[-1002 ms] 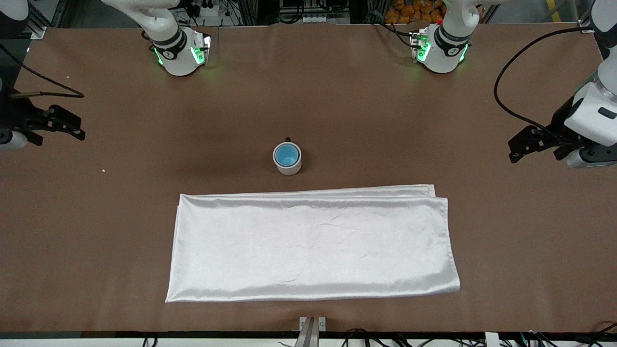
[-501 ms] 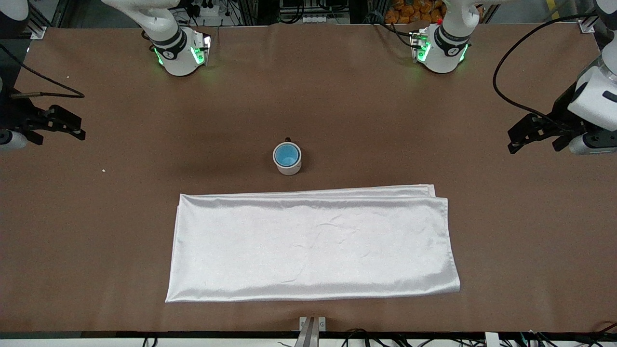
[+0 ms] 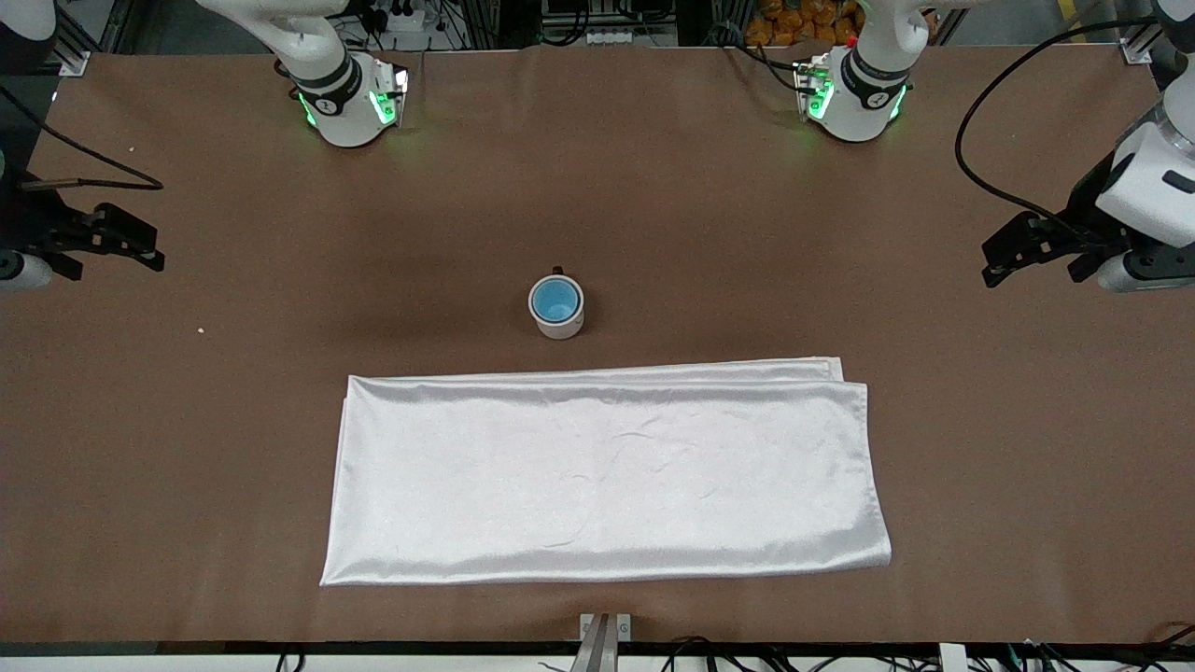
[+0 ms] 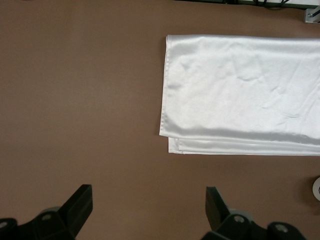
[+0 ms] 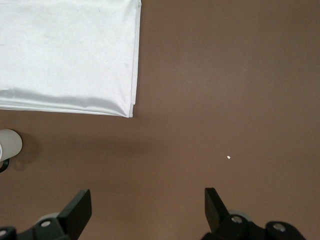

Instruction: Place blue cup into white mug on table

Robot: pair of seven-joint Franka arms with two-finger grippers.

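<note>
- The blue cup (image 3: 555, 300) sits inside the white mug (image 3: 558, 308), which stands upright near the middle of the table (image 3: 187, 420); only the cup's rim and bright inside show from above.
- The mug's black handle (image 3: 557, 271) points toward the robots' bases, and only a small part of it shows.
- A shiny white cloth (image 3: 607, 471) lies folded flat on the table, nearer to the front camera than the mug, just apart from it and not touching it.
- The cloth's folded layers show as a stepped edge at the corner toward the left arm's end (image 4: 172, 145).
- A tiny pale speck (image 3: 201, 329) lies on the bare table toward the right arm's end; it also shows in the right wrist view (image 5: 228, 157). What it is cannot be made out.
- The left end effector (image 3: 1004, 257) hangs over bare table at the left arm's end, released, its fingers (image 4: 80, 200) spread wide and holding nothing.
- The right end effector (image 3: 140, 245) waits over bare table at the right arm's end, also released, fingers (image 5: 80, 205) wide apart and empty.
- Nothing stands between either end effector and the mug.
- In both wrist views the mug is cut off at the frame edge (image 5: 10, 144) (image 4: 317, 188), and the cup inside it is hidden.
</note>
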